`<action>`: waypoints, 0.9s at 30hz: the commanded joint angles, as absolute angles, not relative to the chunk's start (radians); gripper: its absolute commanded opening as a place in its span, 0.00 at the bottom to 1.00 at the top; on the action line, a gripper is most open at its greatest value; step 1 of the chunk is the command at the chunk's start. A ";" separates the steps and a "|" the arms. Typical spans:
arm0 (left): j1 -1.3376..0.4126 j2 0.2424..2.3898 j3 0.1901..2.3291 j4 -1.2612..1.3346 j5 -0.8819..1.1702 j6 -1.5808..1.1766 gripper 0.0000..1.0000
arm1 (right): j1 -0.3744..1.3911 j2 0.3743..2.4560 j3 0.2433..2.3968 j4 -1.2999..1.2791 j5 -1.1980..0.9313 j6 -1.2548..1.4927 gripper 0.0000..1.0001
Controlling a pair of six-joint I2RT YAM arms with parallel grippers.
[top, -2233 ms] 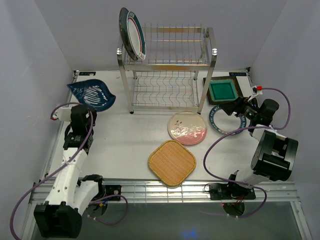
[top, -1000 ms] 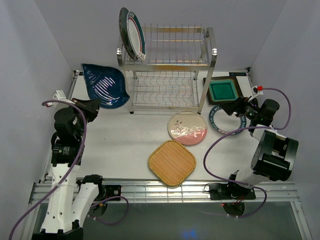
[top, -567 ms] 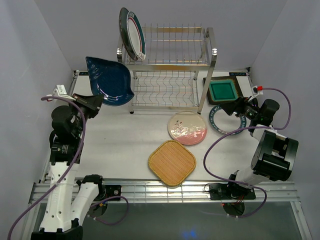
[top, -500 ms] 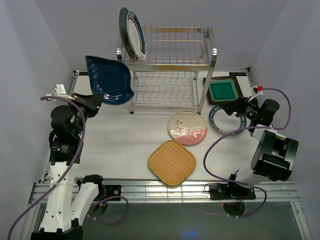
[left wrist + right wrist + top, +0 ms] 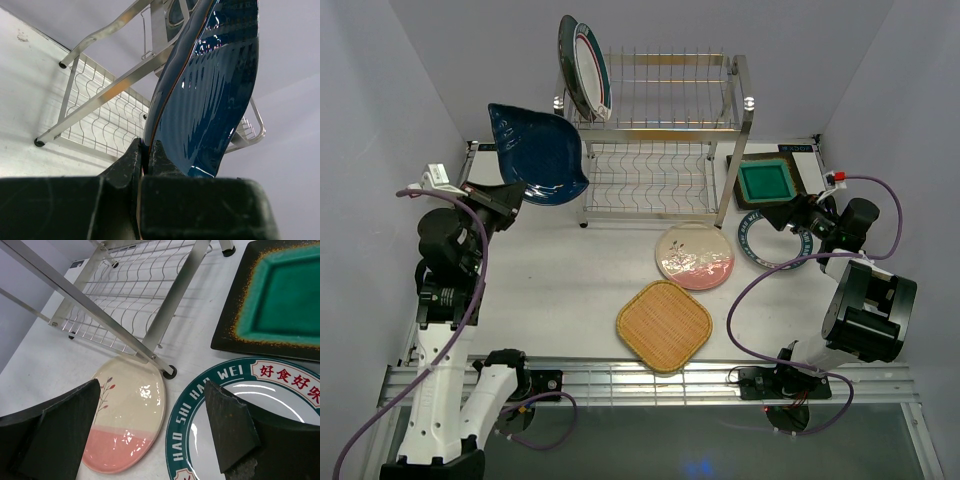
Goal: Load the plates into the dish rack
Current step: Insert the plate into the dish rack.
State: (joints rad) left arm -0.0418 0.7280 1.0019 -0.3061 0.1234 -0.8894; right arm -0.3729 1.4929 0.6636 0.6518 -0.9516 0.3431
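Dark blue leaf plate [image 5: 538, 155], top view: your left pincer [image 5: 510, 197] is clamped on its near rim and holds it in the air, tipped up on edge, just left of the dish rack [image 5: 738, 130] and not yet in any slot.
Rack, top view: two plates [image 5: 588, 75] already stand at the left end of the upper tier, close to the blue plate's far tip.
On the desk [image 5: 570, 290], top view: the orange woven plate [image 5: 663, 325] and the pink-cream floral plate [image 5: 695, 256] lie flat in front of the rack, well apart from your left arm.
Grip, left wrist view: both fingers pinch only a narrow strip of glossy rim, and the plate rises steeply above them with a rack post crossing behind it.
Risk: with so small a hold, the plate could swivel or slide out. Swing it in carelessly and its tip may knock the post or the standing plates.
Right pincer [image 5: 152, 390], right wrist view: spread wide and holding nothing, low over the white teal-rimmed plate [image 5: 200, 405], with the green square plate [image 5: 285, 305] beyond.
In the way: the rack's front foot sits between those plates and the lower tier.
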 commanded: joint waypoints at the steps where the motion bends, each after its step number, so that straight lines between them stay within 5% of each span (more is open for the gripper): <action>1: -0.046 0.710 1.077 -0.166 0.130 -0.917 0.00 | -0.358 1.450 0.676 0.629 -0.921 0.278 0.90; 16: -0.126 0.756 1.068 -0.149 0.078 -0.905 0.00 | -0.204 1.059 0.580 0.526 -0.844 0.124 0.90; 27: -0.696 0.867 1.078 -0.040 -0.557 -0.701 0.00 | -0.204 1.034 0.578 0.541 -0.940 0.144 0.90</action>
